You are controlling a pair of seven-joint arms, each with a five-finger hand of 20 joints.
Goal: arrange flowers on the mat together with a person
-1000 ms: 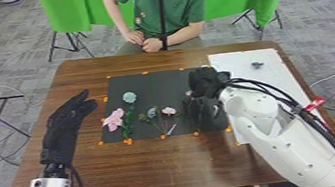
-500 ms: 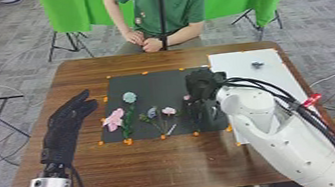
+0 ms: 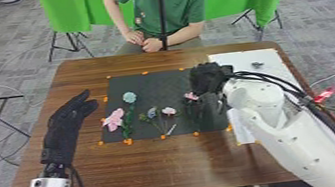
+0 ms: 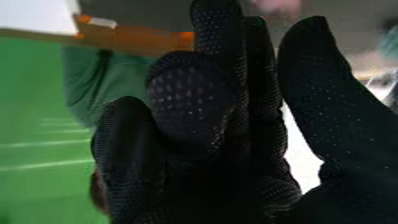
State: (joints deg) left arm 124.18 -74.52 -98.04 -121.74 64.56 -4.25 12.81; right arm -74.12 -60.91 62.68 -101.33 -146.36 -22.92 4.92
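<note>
Your right hand slides clear, fingers loose, gripping nothing | pink flower comes into fuller view on the mat, nearer you, just left of it | placement looks done

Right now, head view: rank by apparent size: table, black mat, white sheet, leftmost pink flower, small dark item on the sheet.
1. Table
2. Black mat and white sheet: too close to rank, right arm covers part of the sheet
3. Leftmost pink flower
4. Small dark item
</note>
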